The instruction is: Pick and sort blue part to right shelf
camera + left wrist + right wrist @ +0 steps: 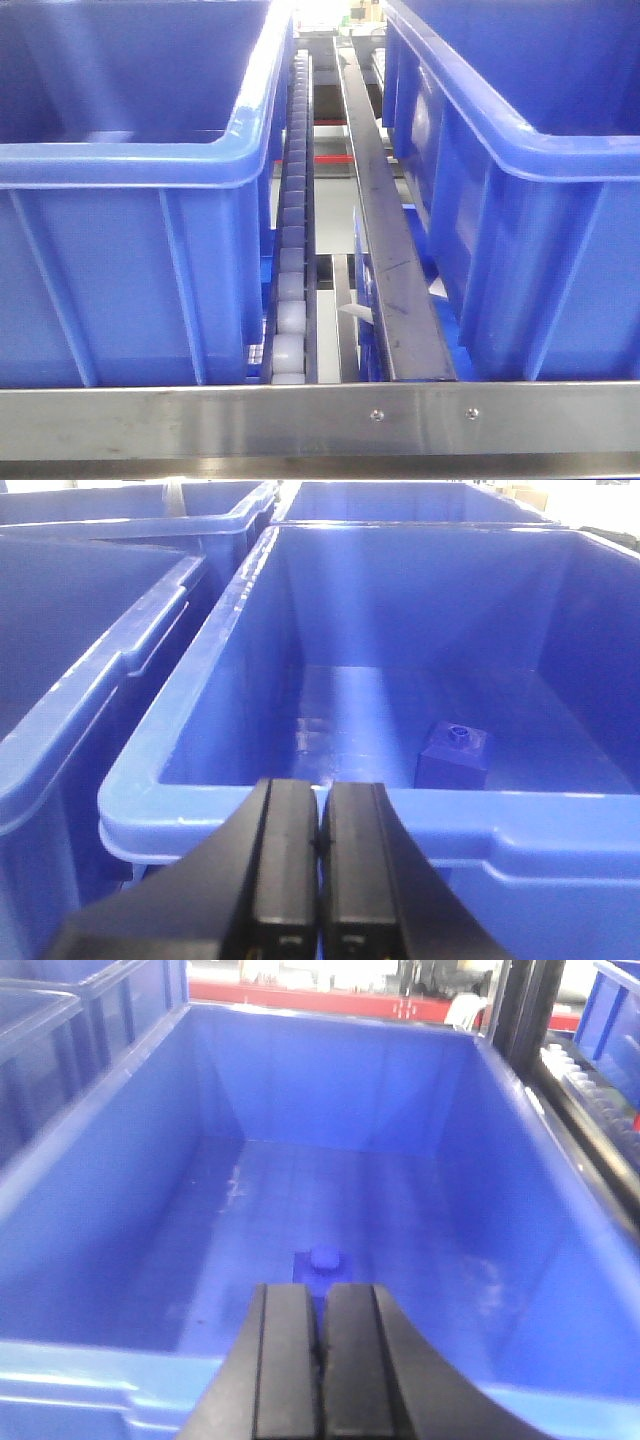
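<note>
Left gripper (320,880), black and flat-fingered, poised at the near rim of a large blue plastic bin (300,820), jaws pressed together with nothing between them. Inside that bin, at about two o'clock from the fingertips, a small blue block part with a round boss on top (453,753), resting on the floor about midway between the side walls, well apart from the fingers.

Front view: grey steel front rail with two screws (420,418) across the bottom, white roller track (290,290) running toward twelve o'clock between two blue bins, dark steel divider bar (385,230) just right of it. No arm visible there.

Right gripper (320,1360), same black build, likewise closed tight and empty, hovering over the near wall of another blue bin (90,1390). Straight ahead at twelve o'clock, a small blue part with a rounded knob (320,1258), on the bin floor, partly masked by the fingertips.

For a clean pick, probably: part the jaws first, descend clear of the rim, straddle the block squarely, close on its flat sides rather than the boss.

Hard to tell: which bin belongs to the right shelf, whether both wrist views show one part or two, and the lower body of the part ahead of the right gripper.
</note>
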Motion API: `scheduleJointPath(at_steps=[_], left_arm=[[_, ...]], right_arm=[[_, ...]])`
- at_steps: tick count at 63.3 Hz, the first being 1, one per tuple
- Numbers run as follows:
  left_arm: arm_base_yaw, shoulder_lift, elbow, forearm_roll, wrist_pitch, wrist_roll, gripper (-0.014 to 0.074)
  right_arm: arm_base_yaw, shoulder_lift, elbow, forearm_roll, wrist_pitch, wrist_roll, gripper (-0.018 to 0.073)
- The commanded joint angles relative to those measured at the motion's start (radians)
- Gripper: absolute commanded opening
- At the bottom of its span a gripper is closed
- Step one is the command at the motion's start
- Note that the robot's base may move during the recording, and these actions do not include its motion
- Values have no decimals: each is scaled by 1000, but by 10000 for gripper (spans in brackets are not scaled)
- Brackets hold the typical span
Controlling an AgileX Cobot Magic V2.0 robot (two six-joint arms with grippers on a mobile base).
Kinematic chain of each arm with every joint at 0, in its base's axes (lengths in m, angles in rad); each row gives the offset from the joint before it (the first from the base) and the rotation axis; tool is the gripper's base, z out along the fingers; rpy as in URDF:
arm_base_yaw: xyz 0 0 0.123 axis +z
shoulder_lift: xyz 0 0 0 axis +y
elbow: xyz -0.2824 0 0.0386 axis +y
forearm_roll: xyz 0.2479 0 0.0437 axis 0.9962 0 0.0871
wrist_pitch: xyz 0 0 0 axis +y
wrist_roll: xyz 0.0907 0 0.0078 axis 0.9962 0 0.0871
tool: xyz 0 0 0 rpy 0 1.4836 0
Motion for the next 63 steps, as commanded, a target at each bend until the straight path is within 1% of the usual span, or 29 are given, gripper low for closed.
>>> scheduleJointPath(at_steps=[1, 8, 14, 17, 21, 63], left_arm=[[-6, -22, 24, -11, -89, -3, 134], [-6, -22, 24, -11, -89, -3, 134], [-6, -20, 24, -11, -89, -3, 134], [-6, -20, 24, -11, -89, -3, 134], [-6, -20, 24, -11, -89, -3, 134], [-6, -20, 24, -11, -89, -3, 134]], right_arm=[[-19, -24, 39, 19, -179, 1, 99], [-47, -80, 113, 38, -225, 1, 99], [-47, -79, 170, 42, -285, 1, 99], [-47, -79, 166, 42, -255, 1, 99], [-47, -79, 166, 42, -251, 1, 99], [-46, -79, 166, 43, -250, 1, 99]])
